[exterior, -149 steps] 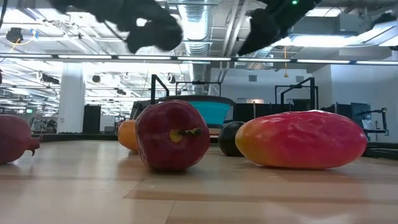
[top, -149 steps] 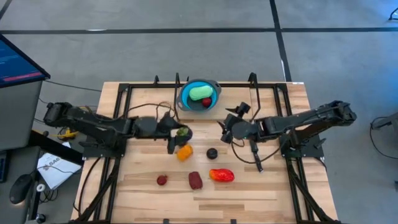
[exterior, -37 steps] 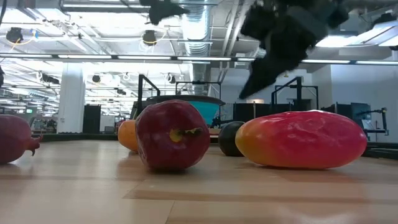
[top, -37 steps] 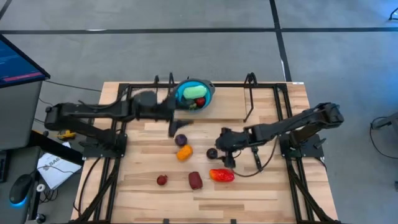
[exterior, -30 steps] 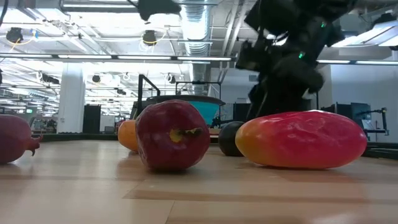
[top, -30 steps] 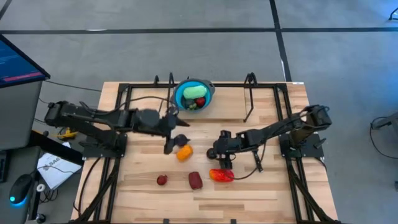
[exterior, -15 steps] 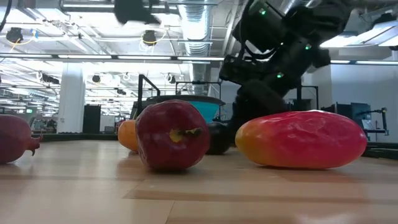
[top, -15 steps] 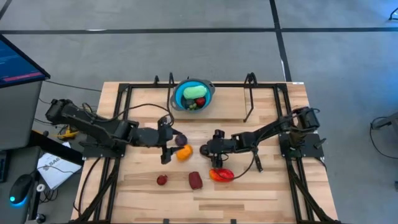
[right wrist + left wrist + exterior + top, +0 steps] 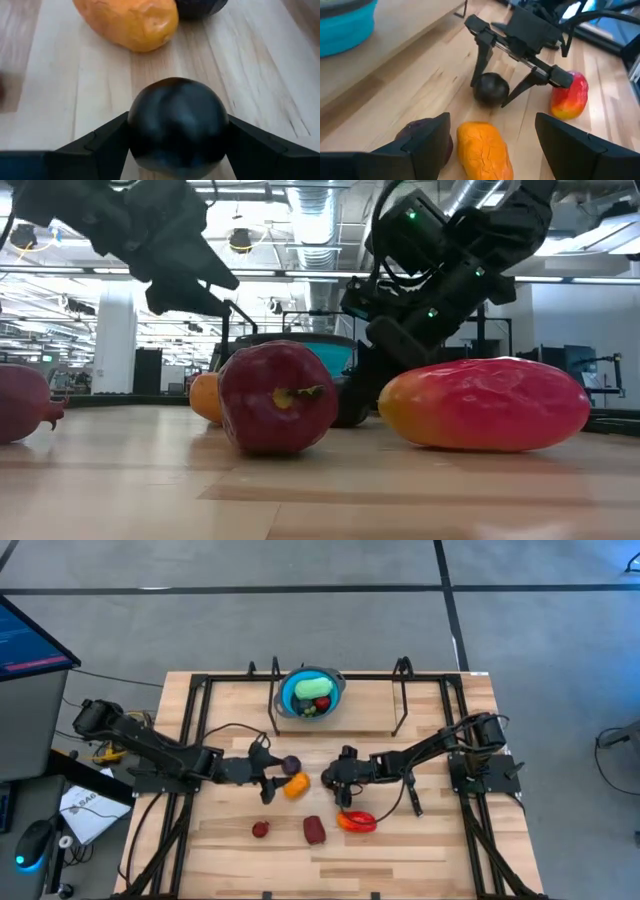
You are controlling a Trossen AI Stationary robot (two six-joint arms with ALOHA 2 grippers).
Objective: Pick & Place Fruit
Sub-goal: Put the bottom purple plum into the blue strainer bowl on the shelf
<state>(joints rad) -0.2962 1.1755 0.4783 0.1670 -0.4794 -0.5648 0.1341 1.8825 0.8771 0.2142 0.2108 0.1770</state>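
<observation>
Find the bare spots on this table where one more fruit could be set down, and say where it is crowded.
Bare: the wooden table left of the small dark red fruit, and its right part beyond the red-orange mango-like fruit. Crowded: the middle, where both claws meet around the orange fruit, purple fruit and round black fruit.

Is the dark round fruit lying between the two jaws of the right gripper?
Yes, in the right wrist view the dark round fruit sits on the wooden table with one jaw of the right gripper on each side.

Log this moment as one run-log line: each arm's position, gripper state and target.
left gripper: open, over orange fruit | right gripper: fingers either side of dark round fruit, on table | blue bowl: holds fruit
</observation>
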